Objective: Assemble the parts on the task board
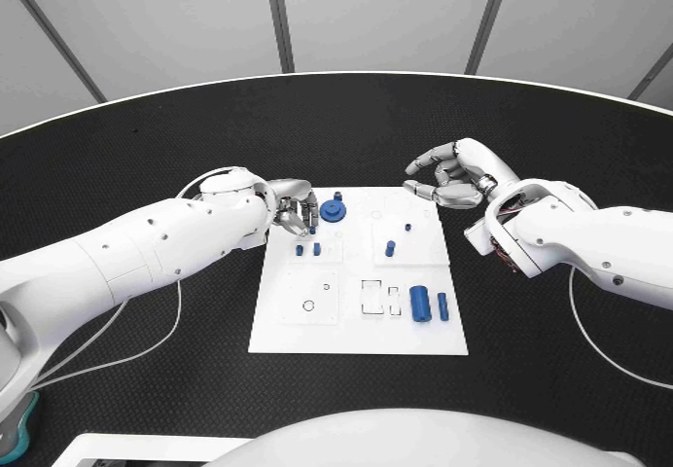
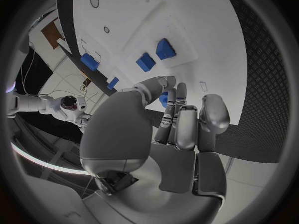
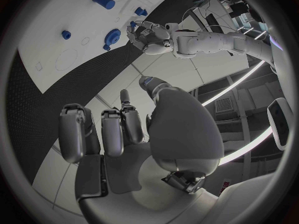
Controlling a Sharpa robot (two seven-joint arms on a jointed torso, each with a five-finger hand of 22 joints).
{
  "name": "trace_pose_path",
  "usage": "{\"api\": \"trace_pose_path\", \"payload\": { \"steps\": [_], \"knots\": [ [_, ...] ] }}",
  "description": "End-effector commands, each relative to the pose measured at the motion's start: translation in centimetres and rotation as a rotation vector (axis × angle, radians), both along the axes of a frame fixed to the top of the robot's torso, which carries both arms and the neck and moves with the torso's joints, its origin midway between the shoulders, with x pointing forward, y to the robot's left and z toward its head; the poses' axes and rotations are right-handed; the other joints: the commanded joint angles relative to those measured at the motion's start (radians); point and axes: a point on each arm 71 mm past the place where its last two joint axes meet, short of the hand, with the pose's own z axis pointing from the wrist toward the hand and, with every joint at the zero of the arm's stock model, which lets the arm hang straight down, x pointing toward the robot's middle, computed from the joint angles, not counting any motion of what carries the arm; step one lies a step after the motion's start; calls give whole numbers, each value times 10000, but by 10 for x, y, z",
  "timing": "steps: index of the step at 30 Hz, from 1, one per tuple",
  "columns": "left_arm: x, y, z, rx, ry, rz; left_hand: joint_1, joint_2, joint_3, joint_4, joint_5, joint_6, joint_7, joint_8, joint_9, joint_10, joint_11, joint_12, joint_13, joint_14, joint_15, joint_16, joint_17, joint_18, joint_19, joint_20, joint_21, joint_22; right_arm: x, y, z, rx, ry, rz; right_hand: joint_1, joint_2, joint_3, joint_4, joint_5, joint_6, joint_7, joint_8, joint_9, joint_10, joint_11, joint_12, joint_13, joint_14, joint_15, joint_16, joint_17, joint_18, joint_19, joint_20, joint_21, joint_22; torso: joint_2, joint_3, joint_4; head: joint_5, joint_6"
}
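Note:
The white task board [image 1: 351,326] lies mid-table with several blue parts on it. My left hand [image 1: 291,209] hovers at its far left corner, next to a round blue knob [image 1: 333,209]. In the left wrist view the thumb and fingers pinch a small blue piece [image 2: 163,98] above the board [image 2: 143,15]. Small blue pegs [image 1: 301,250] stand just in front of that hand. My right hand [image 1: 451,175] hangs over the black table past the board's far right corner, fingers loosely curled and apart, holding nothing. The right wrist view shows the left hand [image 3: 152,37] beside the knob [image 3: 112,36].
Two blue cylinders [image 1: 419,304] lie in the board's near right section beside a rectangular slot [image 1: 371,298]. A round recess [image 1: 308,305] marks the near left section. Black table [image 1: 140,156] surrounds the board. A white cable [image 1: 583,321] trails from my right arm.

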Motion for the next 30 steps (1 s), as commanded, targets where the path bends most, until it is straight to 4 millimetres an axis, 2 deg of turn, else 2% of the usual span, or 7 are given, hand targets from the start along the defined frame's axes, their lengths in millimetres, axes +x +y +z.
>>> {"api": "trace_pose_path", "payload": {
  "steps": [1,13,15,19,24,29,30],
  "knots": [
    [0,1,0,10,0,22,-37,-52,-78,-14,-27,-91,3,-71,-22,-38,-4,-49,-18,-11,61,16,-42,-64,-53,11,-44,-21,0,0,0,-1,1,-4,79,29,54,6,53,10,-31,30,-7,29,-65,22,1171,860,-52,-9,1903,116,519,-69,-37,1633,-7,1,1,-3,-2],
    [2,14,0,77,-52,279,-25,-56,-75,-23,-19,-122,5,-108,-29,-24,-4,-68,-19,-27,63,6,-83,-61,-57,15,-52,-33,1,-4,-1,-61,99,-111,107,-9,60,-17,53,2,-32,33,-9,-280,-66,-347,844,835,-52,-68,1810,155,458,-70,-194,1521,-10,-8,-1,-6,1],
    [2,18,0,21,-137,310,-18,-53,-70,-27,-15,-122,4,-112,-29,-24,-3,-74,-19,-29,63,5,-86,-61,-57,16,-52,-33,2,-5,-2,-104,168,-154,157,-12,123,-32,55,-8,-37,43,-8,-997,-80,-1279,38,796,-63,-157,1683,196,387,-75,-368,1399,-13,-8,1,-12,6],
    [1,25,4,-460,-429,406,-6,-43,-60,-32,-10,-114,9,-117,-28,-25,0,-85,-21,-13,63,19,-23,-57,-65,16,-61,-49,5,-9,-4,-604,220,-58,523,-141,703,-198,-113,64,-82,135,37,-3797,-149,-6697,-4496,549,-156,-825,827,443,-32,-155,-1521,591,-39,-25,-1,-41,26],
    [-1,39,12,-2062,-384,936,-5,-19,-35,-22,-3,-92,34,-140,-26,-54,25,-149,-38,-77,78,-38,-242,-28,-137,25,-136,-191,9,-16,-11,-2272,348,378,776,-361,1270,-397,-347,286,-126,224,106,-4073,-120,-9137,-6488,487,-135,-1126,519,518,-121,-161,-1967,289,-103,-29,-25,-214,134],
    [-5,58,21,-4303,359,1887,-138,-29,-32,79,-37,-45,153,-273,-47,-129,130,-408,-142,-684,161,-640,-2057,192,-759,96,-788,-1281,12,-19,-17,-4337,277,877,893,-459,1417,-610,-649,434,-147,243,156,-3971,-19,-10703,-7969,470,-60,-1294,367,547,-123,-105,-2185,149,-206,-48,-53,-431,177],
    [-6,61,23,-4691,512,2057,-211,-62,-56,131,-42,-59,198,-356,-85,-234,173,-541,-196,-1047,200,-987,-2962,319,-1151,125,-1197,-1930,12,-19,-18,-4714,230,957,888,-474,1418,-637,-750,471,-159,239,163,-3950,-6,-10991,-8272,469,-47,-1326,339,549,-114,-96,-2212,136,-216,-53,-54,-458,198]
  ]
}}
